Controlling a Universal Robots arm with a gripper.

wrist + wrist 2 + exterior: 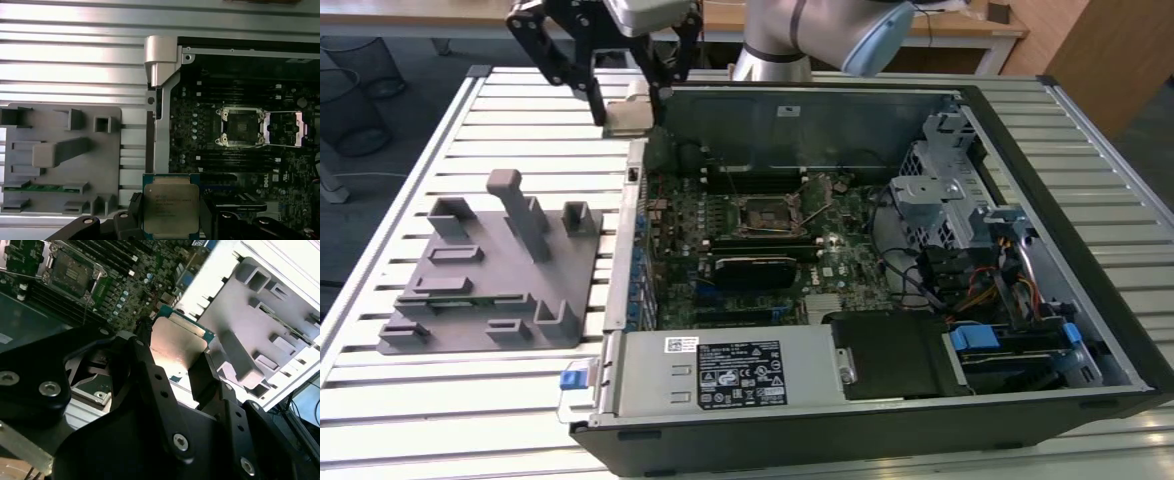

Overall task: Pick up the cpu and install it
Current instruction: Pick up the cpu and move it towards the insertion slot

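Observation:
My gripper hangs above the back left corner of the open computer case in the exterior view, shut on the cpu. In both wrist views the cpu is a flat square chip with a silvery top and a thin green rim. It is clamped by its edges between the two black fingers. The motherboard's empty socket has its metal frame swung open. It lies lower and further toward the exterior view's right than the held chip.
A grey plastic fixture with slots and posts stands on the slatted table to the exterior view's left of the case. Inside the case are the power supply, drive cages and cable bundles.

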